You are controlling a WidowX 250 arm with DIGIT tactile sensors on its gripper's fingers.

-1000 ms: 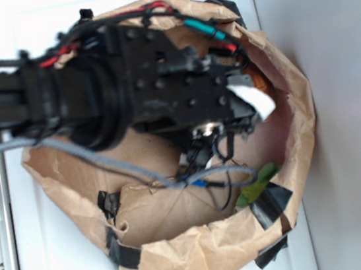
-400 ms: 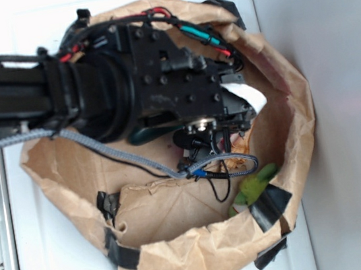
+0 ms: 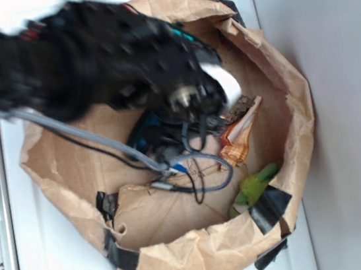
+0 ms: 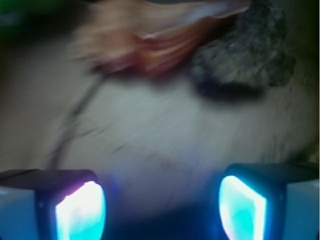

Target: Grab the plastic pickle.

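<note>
My gripper hangs blurred inside the brown paper bag, mostly hidden under the black arm. In the wrist view the gripper is open, with its two glowing pads wide apart and only a dark blue shadow low between them. A dark teal sliver that may be the plastic pickle peeks out beneath the arm; the rest is hidden. An orange ribbed seashell lies to the right of the gripper and ahead of it in the wrist view.
A dark rough lump lies beside the shell, also in the wrist view. A lime-green leafy toy rests by the black tape at the bag's lower right. Grey and black cables dangle over the bag floor.
The arm has swung up and to the left and is motion-blurred. The seashell and dark lump, covered before, now show. The teal piece is more visible.
</note>
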